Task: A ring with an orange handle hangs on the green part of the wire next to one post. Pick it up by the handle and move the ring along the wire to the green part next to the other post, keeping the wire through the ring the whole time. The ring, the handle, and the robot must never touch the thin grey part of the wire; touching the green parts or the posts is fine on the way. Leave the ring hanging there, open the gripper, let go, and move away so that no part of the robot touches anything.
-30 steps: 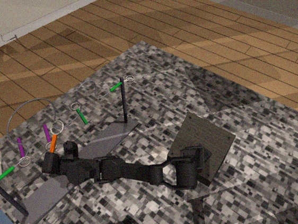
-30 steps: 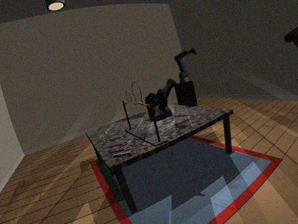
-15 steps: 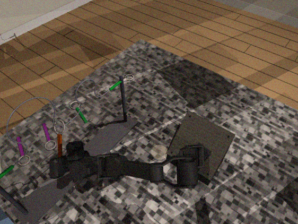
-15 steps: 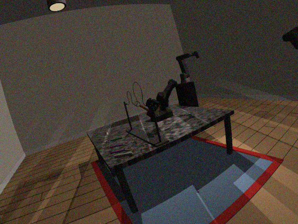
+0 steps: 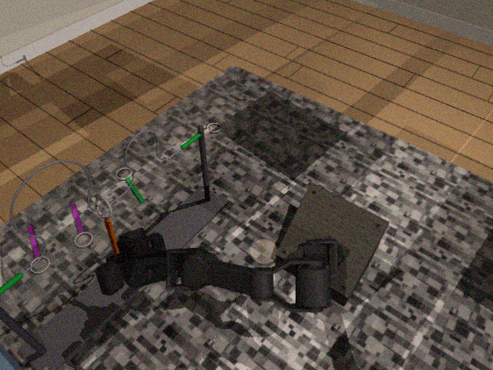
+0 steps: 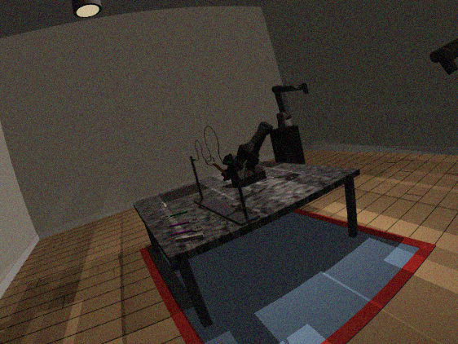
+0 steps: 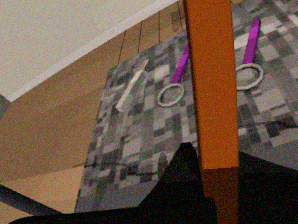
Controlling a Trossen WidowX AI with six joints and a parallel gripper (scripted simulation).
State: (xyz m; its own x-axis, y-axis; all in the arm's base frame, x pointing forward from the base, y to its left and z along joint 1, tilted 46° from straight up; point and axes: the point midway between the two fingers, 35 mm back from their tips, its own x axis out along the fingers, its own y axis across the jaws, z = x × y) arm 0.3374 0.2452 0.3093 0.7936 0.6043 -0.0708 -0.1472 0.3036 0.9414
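The ring (image 5: 110,209) is at the low middle stretch of the grey wire (image 5: 66,161), between its large and small loops. It appears to be around the wire; whether they touch cannot be told. Its orange handle (image 5: 111,237) (image 6: 218,167) (image 7: 214,90) slants down from the ring to the gripper. My gripper (image 5: 116,254) (image 7: 194,151) is shut on this handle, below the wire. One green part (image 5: 191,141) is beside the far post (image 5: 204,171); the other green part (image 5: 10,283) is beside the near post (image 5: 22,330). The ring is outside the wrist view.
Loose rings with a green handle (image 5: 135,190) and purple handles (image 5: 77,218) (image 5: 33,242) (image 7: 253,40) lie on the table beyond the wire. A pale bar (image 7: 132,86) lies near them. Another pale ring (image 5: 213,128) lies behind the far post. A dark base plate (image 5: 184,224) lies below the wire.
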